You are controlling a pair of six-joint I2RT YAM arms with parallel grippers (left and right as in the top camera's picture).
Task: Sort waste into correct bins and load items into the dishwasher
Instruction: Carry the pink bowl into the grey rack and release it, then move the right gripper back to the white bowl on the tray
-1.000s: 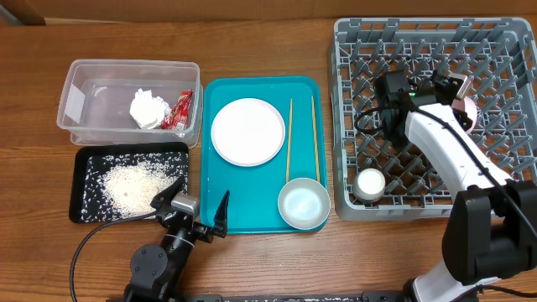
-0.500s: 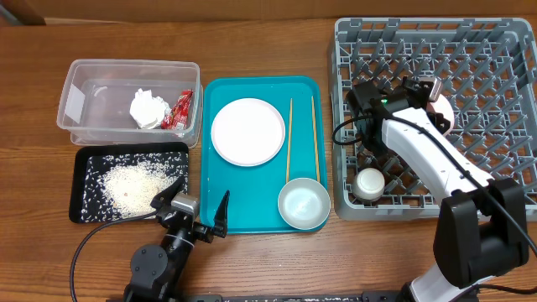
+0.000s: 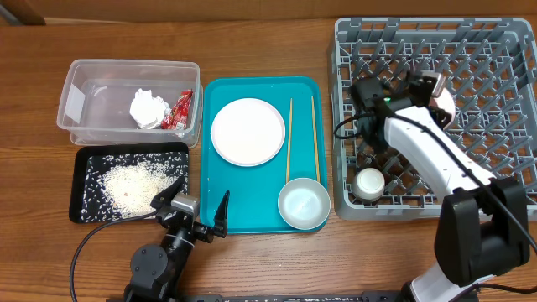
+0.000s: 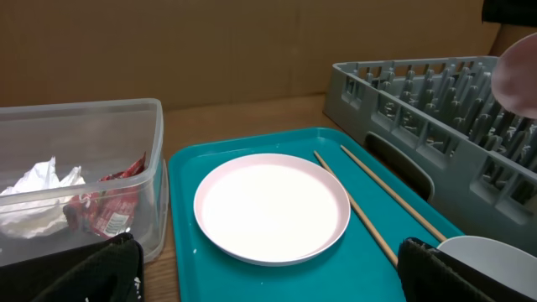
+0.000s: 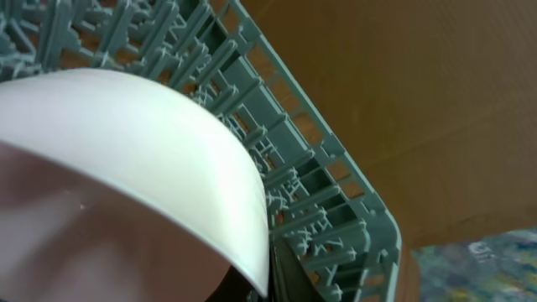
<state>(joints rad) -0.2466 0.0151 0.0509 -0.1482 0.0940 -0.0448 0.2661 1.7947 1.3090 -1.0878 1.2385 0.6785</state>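
Overhead: right gripper [image 3: 431, 85] clamps pink bowl [image 3: 445, 104] above rack [image 3: 503, 50].

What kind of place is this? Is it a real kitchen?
Probably not a real kitchen: it looks like a robot practice table. A grey dish rack and a teal tray holding a plate sit on a wooden table, tended by robot arms.

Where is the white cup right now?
Overhead view, right side: the cup sits in the rack's near-left corner, just right of the grey bowl on the teal tray.
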